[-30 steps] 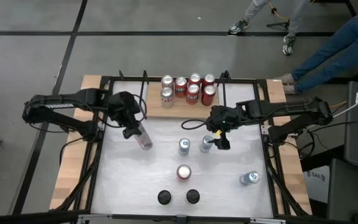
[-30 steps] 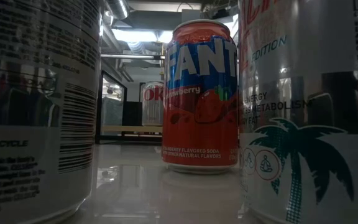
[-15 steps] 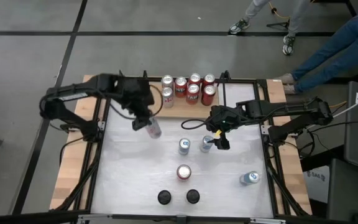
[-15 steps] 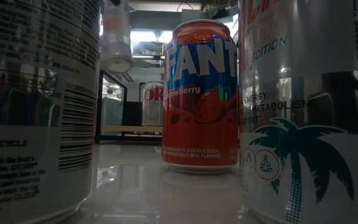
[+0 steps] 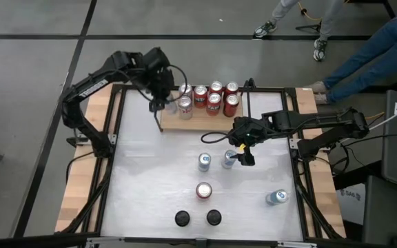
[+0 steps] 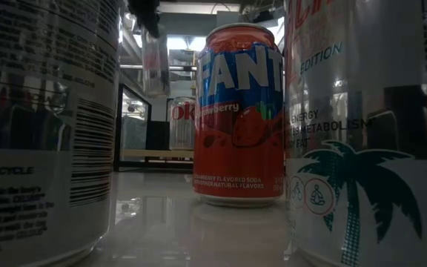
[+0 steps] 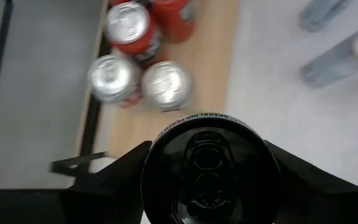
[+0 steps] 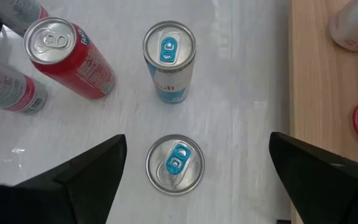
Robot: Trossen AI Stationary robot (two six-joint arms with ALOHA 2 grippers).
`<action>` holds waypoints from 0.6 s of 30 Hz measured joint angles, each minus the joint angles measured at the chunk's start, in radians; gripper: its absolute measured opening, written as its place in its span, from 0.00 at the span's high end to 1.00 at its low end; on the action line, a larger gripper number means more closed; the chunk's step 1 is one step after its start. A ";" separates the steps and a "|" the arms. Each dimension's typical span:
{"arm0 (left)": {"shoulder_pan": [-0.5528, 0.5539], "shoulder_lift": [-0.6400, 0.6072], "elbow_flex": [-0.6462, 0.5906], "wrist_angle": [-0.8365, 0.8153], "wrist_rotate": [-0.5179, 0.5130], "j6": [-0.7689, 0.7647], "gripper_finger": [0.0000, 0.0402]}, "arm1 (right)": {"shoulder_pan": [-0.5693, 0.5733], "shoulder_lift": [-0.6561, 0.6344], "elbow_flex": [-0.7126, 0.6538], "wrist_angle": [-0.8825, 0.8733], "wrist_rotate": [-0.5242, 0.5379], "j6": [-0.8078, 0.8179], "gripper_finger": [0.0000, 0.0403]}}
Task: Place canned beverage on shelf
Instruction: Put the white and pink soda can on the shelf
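Can [image 7: 209, 169] sat clamped in your left gripper [image 5: 163, 103] over the shelf's [image 5: 200, 122] left end; you needed to lower it upright beside the cans [image 5: 209, 97], while the right gripper [image 5: 242, 153] waited wide open mid-table.

7 cans [image 5: 209, 97] on shelf [image 5: 197, 122]

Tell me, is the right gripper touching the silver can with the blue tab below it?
Apart. In the right wrist view, the right gripper hangs open, and white table shows between each finger and the silver can.
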 joint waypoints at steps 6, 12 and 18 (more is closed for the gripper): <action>0.106 0.028 -0.003 0.000 -0.006 0.114 0.41 | 0.000 0.000 0.000 0.000 0.000 0.000 0.05; 0.176 0.083 -0.003 0.017 -0.006 0.204 0.41 | 0.000 0.000 0.000 0.000 0.000 0.000 0.05; 0.212 0.148 -0.004 0.053 -0.005 0.269 0.41 | 0.000 0.000 0.000 0.000 0.000 0.000 0.05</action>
